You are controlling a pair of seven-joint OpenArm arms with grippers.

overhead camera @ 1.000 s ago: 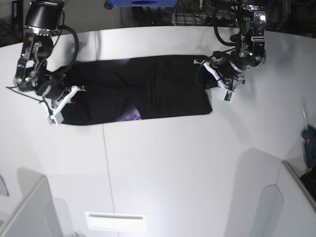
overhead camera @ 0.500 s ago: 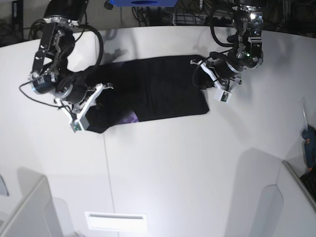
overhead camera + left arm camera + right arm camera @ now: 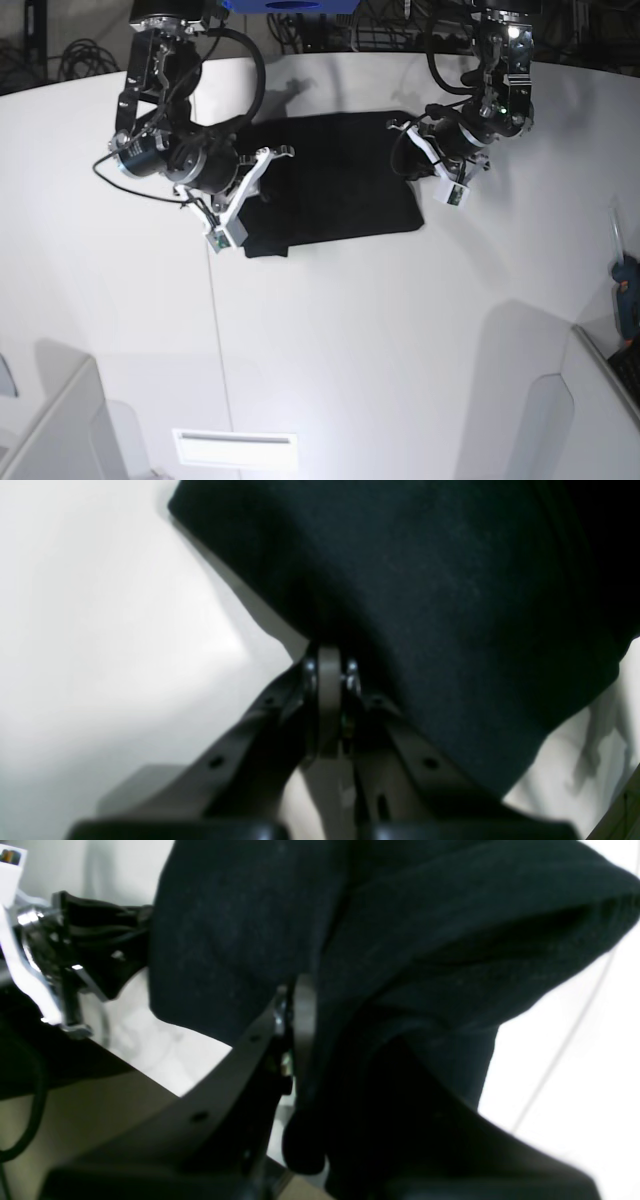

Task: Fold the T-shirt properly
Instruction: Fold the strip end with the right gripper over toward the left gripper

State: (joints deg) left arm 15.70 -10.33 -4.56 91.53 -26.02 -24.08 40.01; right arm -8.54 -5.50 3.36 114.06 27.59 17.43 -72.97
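Observation:
The black T-shirt lies on the white table, its left part lifted and doubled over towards the middle. No print shows. My right gripper, on the left of the base view, is shut on a bunched fold of the black cloth, held above the table. My left gripper, on the right of the base view, is shut on the T-shirt's right edge, raised above the table. In the left wrist view the fingertips are pressed together with cloth pinched between them.
A blue object sits at the table's right edge. A white label strip lies near the front edge. Cables and a blue item are behind the table. Metal parts of the other arm show at the right wrist view's left.
My right gripper has moved right and up, carrying the T-shirt's left part over the middle. The purple print is now covered. The left gripper has barely moved.

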